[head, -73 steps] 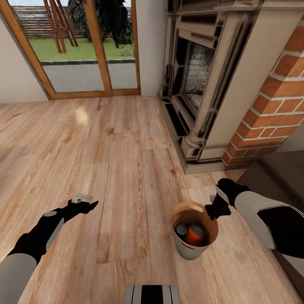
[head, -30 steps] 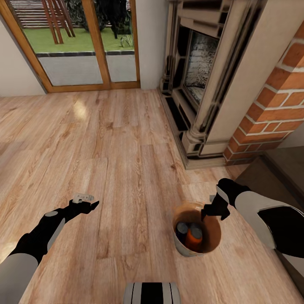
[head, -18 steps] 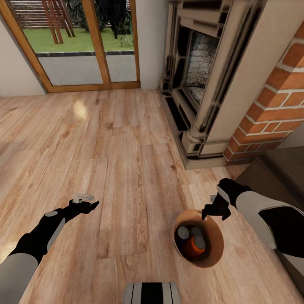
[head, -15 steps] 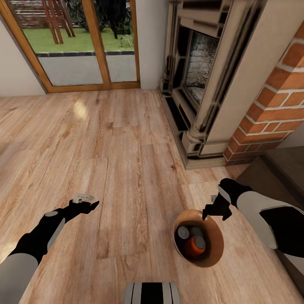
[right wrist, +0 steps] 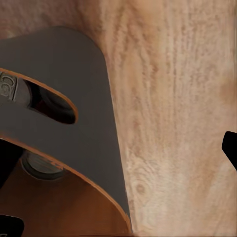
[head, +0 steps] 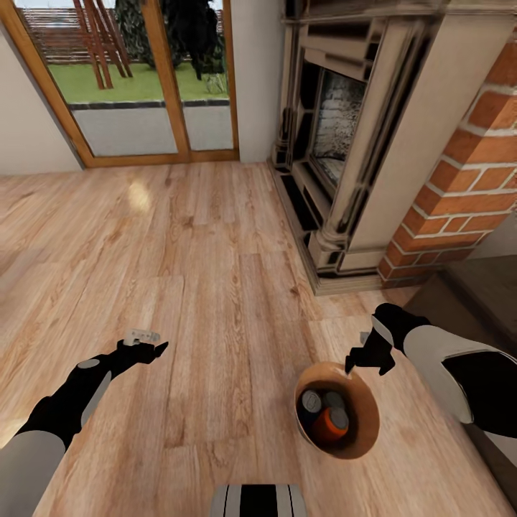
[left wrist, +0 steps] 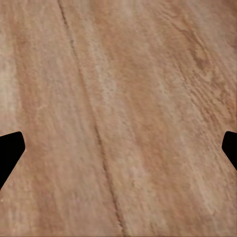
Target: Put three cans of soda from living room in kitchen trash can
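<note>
the bin (head: 353, 445) stands on the wood floor (head: 215, 287) in the living room, near the fireplace (head: 345, 143), with the cans (head: 324, 416) inside it: an orange one and grey tops beside it, though whether all three are there is hard to count from the head view. the right claw (head: 362, 357) hovers just at the bin's far rim; in the right wrist view the bin's grey wall (right wrist: 74, 123) and tan rim sit right by the fingers, one fingertip (right wrist: 231, 148) showing well off to the side, so the claw reads as apart and not gripping the bin. the left claw (head: 147, 350) hangs out over bare floor, well apart from the bin, its fingertips (left wrist: 10, 148) spread wide and empty.

the bin needs to go to the kitchen, so a grip on the rim looks like the next step. the risks: a thin pinch on one side of the rim could let the loaded bin swing or slip once lifted, tipping cans out. closing off-centre might push the bin over on the floor. and carrying it low past the fireplace base could knock it.
</note>
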{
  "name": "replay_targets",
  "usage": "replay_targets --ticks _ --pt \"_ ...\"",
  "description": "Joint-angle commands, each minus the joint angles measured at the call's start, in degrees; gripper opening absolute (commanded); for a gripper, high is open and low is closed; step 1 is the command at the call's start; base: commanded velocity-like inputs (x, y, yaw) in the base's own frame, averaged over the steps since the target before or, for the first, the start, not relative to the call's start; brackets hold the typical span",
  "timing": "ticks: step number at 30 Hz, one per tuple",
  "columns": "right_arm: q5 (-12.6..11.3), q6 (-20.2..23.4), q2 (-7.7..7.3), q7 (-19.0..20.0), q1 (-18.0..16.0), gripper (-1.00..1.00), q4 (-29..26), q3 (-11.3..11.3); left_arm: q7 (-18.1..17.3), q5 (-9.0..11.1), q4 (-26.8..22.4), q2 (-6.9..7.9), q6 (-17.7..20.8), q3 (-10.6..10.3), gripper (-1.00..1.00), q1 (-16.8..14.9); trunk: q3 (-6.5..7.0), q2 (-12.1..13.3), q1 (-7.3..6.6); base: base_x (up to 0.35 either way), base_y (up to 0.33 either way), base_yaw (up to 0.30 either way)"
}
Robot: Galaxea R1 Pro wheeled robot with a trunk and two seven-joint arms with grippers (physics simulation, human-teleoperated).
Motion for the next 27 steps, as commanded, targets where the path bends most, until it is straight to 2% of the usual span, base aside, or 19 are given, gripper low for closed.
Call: replay_targets --ticks 1,27 --pt "0.19 0.00 0.02 -0.11 0.00 1.00 -0.04 0.16 0.24 -0.05 0.00 -0.19 0.16 -0.01 1.00 0.00 0.23 0.02 -0.02 0.000 0.000 0.000" --pt "0.21 0.00 0.07 -0.19 1.71 1.00 0.05 0.22 2.91 -0.41 0.09 -1.61 2.39 -0.12 1.00 -0.08 5.99 0.36 -0.69 0.000 0.000 0.000"
